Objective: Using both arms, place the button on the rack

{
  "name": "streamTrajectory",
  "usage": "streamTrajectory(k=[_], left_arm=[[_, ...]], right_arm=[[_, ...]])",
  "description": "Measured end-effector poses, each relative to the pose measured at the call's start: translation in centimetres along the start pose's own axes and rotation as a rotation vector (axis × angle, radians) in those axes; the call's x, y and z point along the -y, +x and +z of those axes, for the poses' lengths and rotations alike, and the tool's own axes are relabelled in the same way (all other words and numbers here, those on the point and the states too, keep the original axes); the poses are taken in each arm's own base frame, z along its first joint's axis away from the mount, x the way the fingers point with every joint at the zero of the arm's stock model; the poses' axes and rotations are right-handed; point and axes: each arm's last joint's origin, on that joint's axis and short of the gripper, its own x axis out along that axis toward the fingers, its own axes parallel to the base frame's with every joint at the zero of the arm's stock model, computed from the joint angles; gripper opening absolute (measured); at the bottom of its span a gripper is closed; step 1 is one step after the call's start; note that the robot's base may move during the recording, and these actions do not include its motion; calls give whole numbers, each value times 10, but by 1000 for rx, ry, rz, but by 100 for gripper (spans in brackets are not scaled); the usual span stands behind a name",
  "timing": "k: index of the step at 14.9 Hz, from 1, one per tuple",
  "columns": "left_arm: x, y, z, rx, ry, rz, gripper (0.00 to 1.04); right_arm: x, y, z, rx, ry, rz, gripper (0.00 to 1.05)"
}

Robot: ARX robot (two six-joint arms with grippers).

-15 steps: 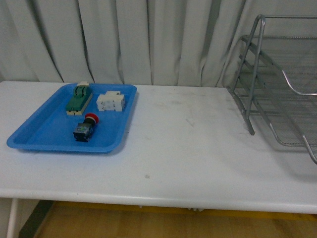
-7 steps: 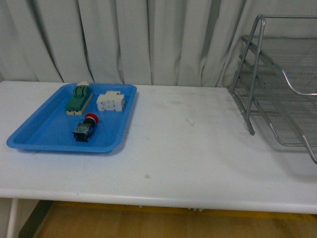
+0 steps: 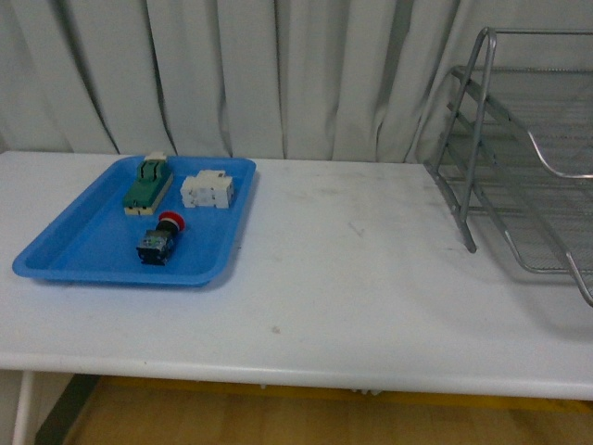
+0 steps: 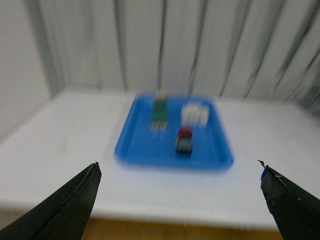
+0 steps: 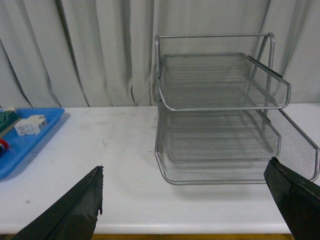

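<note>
The button (image 3: 159,239), with its red cap and dark body, lies in the blue tray (image 3: 74,250) at the table's left; the blurred left wrist view shows the button (image 4: 184,140) too. The silver wire rack (image 3: 519,176) stands at the table's right, and the rack (image 5: 220,115) fills the right wrist view. My left gripper (image 4: 180,172) is open, well back from the tray near the table's front edge, with nothing between its fingers. Facing the rack from the front edge, my right gripper (image 5: 186,172) is open and holds nothing. Neither arm appears in the front view.
In the blue tray also lie a green-and-cream switch block (image 3: 148,185) and a white breaker (image 3: 207,190). Grey curtains (image 3: 278,74) hang behind the white table (image 3: 352,278). The table's front edge runs across the front view, with floor below it.
</note>
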Motion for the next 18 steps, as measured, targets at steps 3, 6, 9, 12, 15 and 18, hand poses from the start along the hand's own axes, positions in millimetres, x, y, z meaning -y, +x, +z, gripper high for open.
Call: streamTrajectory(k=[3, 6, 9, 12, 15, 18], left_arm=[[0, 17, 22, -320, -163, 181, 98], [0, 75, 55, -243, -186, 90, 98], [11, 176, 60, -337, -115, 22, 98], [24, 260, 31, -530, -42, -8, 98], [31, 307, 7, -642, -6, -10, 98], [32, 317, 3, -662, -5, -11, 98]], right_arm=[[0, 0, 0, 0, -1, -1, 98], [0, 0, 0, 0, -1, 0, 98], [0, 0, 0, 0, -1, 0, 98], [0, 0, 0, 0, -1, 0, 98], [0, 0, 0, 0, -1, 0, 98], [0, 0, 0, 0, -1, 0, 98]])
